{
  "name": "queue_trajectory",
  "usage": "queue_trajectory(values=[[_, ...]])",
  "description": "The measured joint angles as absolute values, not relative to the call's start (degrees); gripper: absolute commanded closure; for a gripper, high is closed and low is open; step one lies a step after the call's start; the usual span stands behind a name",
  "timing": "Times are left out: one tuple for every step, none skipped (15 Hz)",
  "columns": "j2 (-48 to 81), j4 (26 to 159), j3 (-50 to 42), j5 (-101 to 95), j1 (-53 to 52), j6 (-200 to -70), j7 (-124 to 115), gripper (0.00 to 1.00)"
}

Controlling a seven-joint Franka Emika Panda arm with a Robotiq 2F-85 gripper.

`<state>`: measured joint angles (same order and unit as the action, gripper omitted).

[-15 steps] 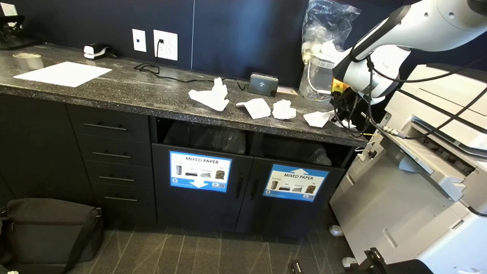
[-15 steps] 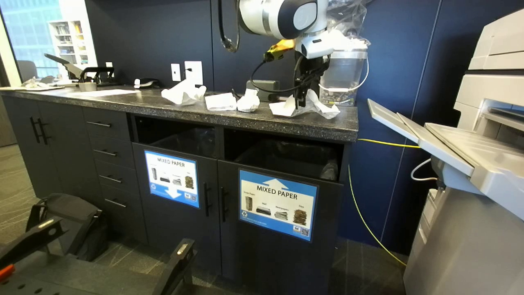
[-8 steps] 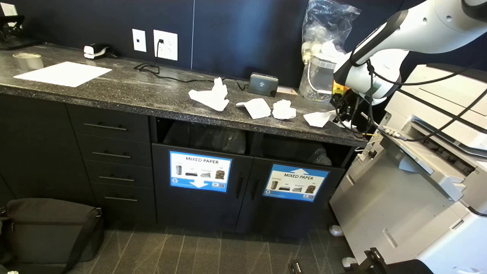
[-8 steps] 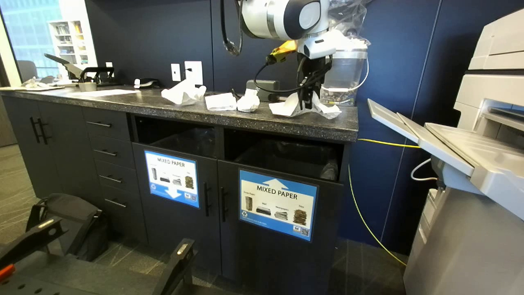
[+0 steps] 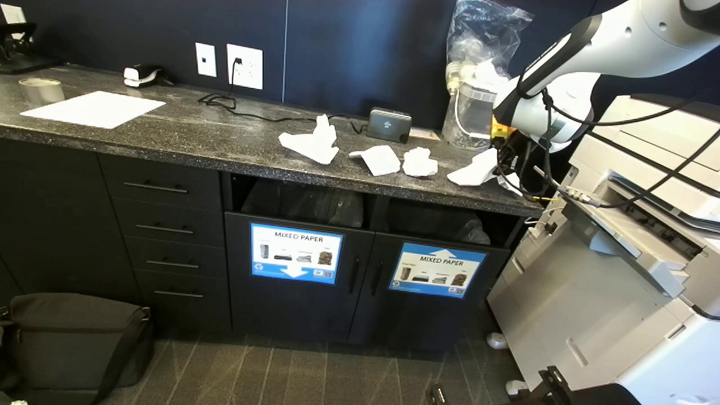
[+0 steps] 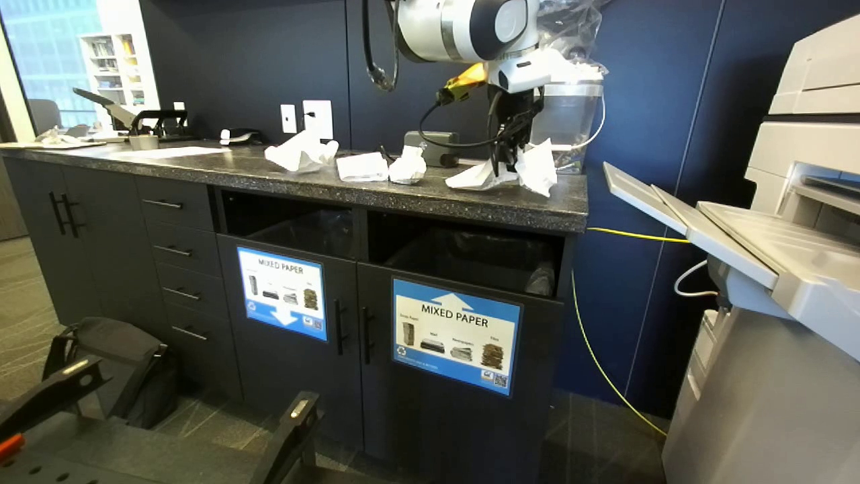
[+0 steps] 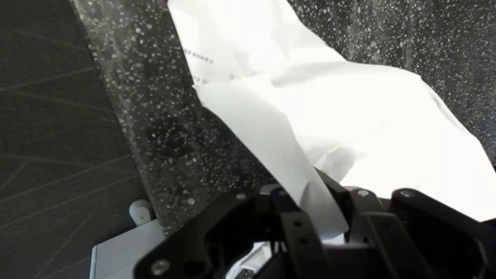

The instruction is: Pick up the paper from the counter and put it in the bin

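My gripper [image 6: 505, 165] is at the right end of the dark speckled counter [image 6: 302, 181], shut on a crumpled white paper [image 6: 536, 169]. In an exterior view the paper [image 5: 476, 170] shows to the left of the gripper, whose fingertips are hidden there by cables and paper. The wrist view has a pale fold of the paper [image 7: 379, 116] running between the two dark fingers [image 7: 298, 228]; faint print shows on one corner. Its lower parts look close to the counter. Below the counter are two dark bin openings [image 5: 306, 199] [image 5: 439, 219], each above a blue-and-white sign.
Two smaller white wads [image 5: 382, 161] [image 5: 420, 162] and a larger peaked crumple [image 5: 313, 140] lie left of the gripper. Behind stand a small dark box [image 5: 388, 125] and a clear plastic tub [image 6: 564, 121]. A printer [image 5: 607, 270] stands to the right.
My jaws have closed, drawing the paper in so that its sides fold up around the fingers. The arm moved slightly down before that.
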<state>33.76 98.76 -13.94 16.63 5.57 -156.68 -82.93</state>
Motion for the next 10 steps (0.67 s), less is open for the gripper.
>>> queue_trajectory(values=[[33.76,98.68,-13.94,16.32,5.57,-156.27,-82.94,0.87],[33.76,98.63,-13.94,15.98,5.57,-155.66,-82.94,0.88],[33.74,98.62,-13.76,15.95,5.63,-154.93,-82.56,0.89],[33.65,98.62,-13.28,15.95,5.85,-153.75,-81.68,0.9],[33.37,98.74,-12.47,15.98,6.23,-152.41,-80.3,0.9],[32.79,99.1,-11.45,16.03,6.68,-151.1,-78.66,0.9],[32.01,99.75,-10.64,16.08,6.92,-149.96,-77.33,0.91],[30.86,100.84,-9.98,16.1,6.99,-148.69,-75.96,0.91],[29.39,102.37,-9.41,16.1,6.97,-147.16,-74.61,0.91],[27.63,104.27,-9.01,16.08,6.85,-145.22,-73.33,0.91]])
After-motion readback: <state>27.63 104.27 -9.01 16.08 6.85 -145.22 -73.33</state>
